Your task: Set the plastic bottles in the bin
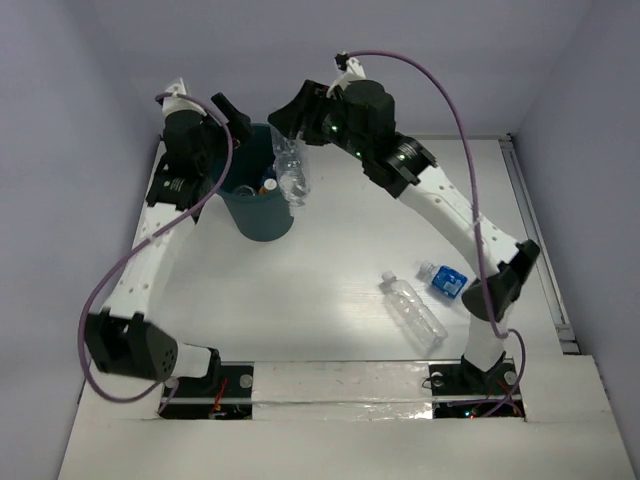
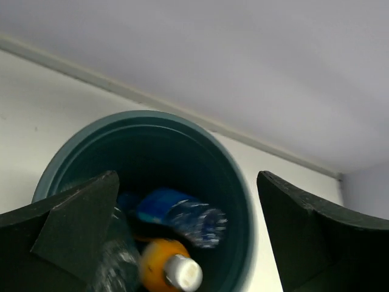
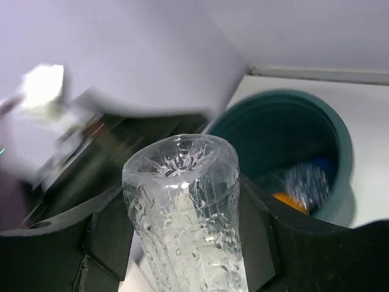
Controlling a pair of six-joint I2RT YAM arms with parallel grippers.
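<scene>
The bin (image 1: 262, 222) is a dark teal bucket at the back left of the table. My left gripper (image 1: 232, 118) hovers open over its mouth (image 2: 187, 182), nothing between the fingers. Inside the bin (image 2: 242, 182) lie a blue-labelled bottle (image 2: 182, 216), an orange bottle (image 2: 159, 267) with a white cap, and a clear bottle (image 2: 115, 261). My right gripper (image 1: 288, 128) is shut on a clear crinkled bottle (image 1: 291, 172), held beside the bin's right rim (image 3: 340, 131); its base (image 3: 182, 164) faces the wrist camera. Two more bottles lie on the table: a clear one (image 1: 413, 311) and a blue-labelled one (image 1: 444, 280).
The back wall rises just behind the bin. A raised rail (image 1: 535, 240) runs along the table's right edge. The right arm's forearm (image 1: 450, 205) spans the table above the two lying bottles. The left arm (image 1: 150, 260) runs along the left edge.
</scene>
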